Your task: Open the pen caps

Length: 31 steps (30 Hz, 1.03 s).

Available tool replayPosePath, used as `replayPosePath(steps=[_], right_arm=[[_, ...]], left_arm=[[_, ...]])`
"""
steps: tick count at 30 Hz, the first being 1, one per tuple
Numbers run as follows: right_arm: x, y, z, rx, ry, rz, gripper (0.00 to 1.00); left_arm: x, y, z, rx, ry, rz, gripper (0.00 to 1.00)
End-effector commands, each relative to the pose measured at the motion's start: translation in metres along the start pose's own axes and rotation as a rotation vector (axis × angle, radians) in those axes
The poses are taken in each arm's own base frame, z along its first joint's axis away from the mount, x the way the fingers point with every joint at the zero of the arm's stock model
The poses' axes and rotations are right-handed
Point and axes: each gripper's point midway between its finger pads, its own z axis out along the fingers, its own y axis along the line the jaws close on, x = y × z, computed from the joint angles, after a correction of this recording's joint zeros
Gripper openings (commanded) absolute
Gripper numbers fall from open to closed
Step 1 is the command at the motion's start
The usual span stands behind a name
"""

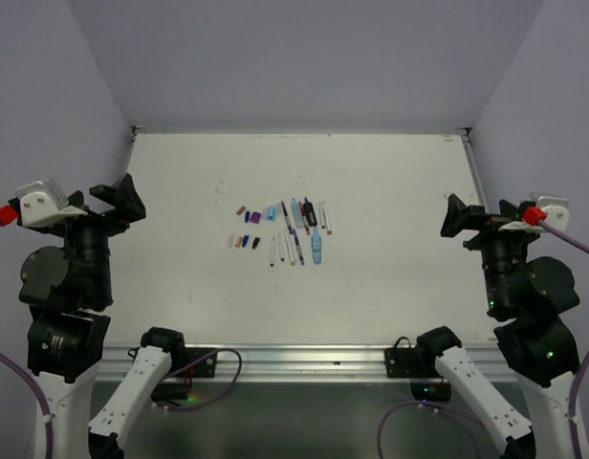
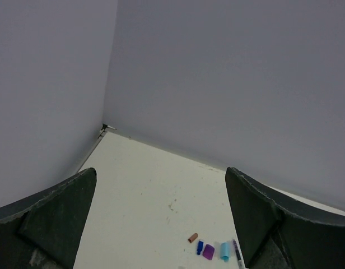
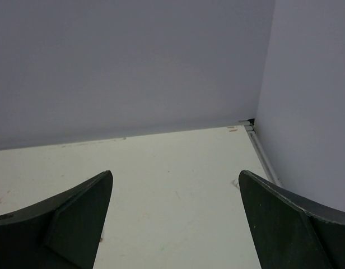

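Pens [image 1: 298,229] lie side by side, long axes apparently running near-to-far.

From my right pincer [image 3: 175,175] I see its two dark fingers [image 3: 71,224] rising from the bottom corners of the view, spread wide, with pale tabletop [image 3: 178,148] showing in the gap between them. The tabletop runs to its far right corner, where a grey back wall [image 3: 127,61] meets a side wall [image 3: 312,84]. A thin metal rail [image 3: 263,154] follows the right edge. I can make out a few faint reddish specks [image 3: 233,130] near that corner.
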Motion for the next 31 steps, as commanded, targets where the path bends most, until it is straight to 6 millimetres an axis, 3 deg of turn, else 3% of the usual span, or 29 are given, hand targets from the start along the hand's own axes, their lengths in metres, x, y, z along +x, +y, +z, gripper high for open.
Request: replayPosePath(steps=[1,10,31], right_arm=[[-0.001,-0.011,-0.006,0.037,-0.021,-0.023,0.99],[-0.003,-0.008,-0.004,0.029,-0.046,-0.013,0.99],[-0.002,-0.004,0.002,0.010,-0.051,-0.046,0.99]], left_arm=[[0.001,0.013,-0.001,-0.059,-0.014,0.025,1.00],[0.015,0.011,0.007,-0.061,0.024,0.033,1.00],[0.020,0.010,0.011,-0.059,0.030,0.033,1.00]])
